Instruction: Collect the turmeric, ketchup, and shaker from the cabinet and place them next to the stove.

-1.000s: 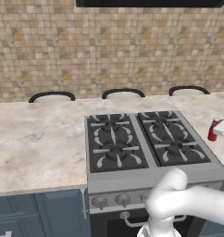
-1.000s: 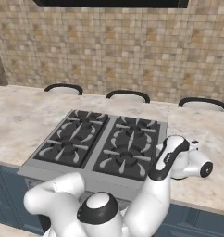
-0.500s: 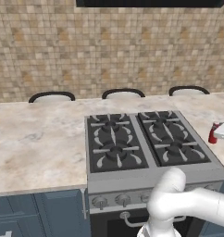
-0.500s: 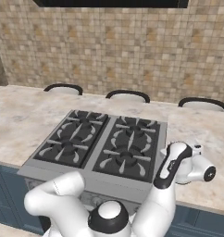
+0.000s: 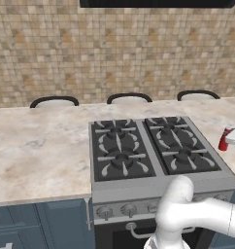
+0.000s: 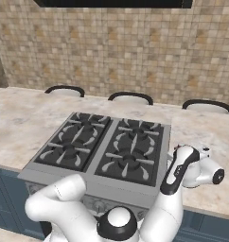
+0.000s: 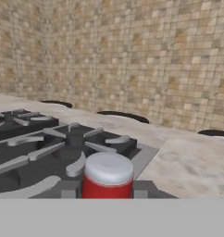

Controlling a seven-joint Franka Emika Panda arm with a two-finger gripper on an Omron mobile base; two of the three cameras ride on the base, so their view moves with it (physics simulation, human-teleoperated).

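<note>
Behind everything runs a wall (image 5: 114,53) of small tan and brown mosaic tiles, matte and mottled. Below it I have a pale, marbled stone counter (image 5: 37,151) with three dark chair backs showing along its far edge. Set into the counter is the stove (image 5: 153,151), black with four curved cast grates over a steel front with round knobs.

My gripper (image 5: 234,141) is at the stove's right edge, clamped on the ketchup (image 5: 225,140), a glossy red cylinder. In the hand view the ketchup (image 7: 108,180) sits dead centre at the bottom, its smooth white top facing me, with the near grate just behind it. From the right base view the gripper (image 6: 201,153) hangs over the counter just beside the stove (image 6: 102,149).
</note>
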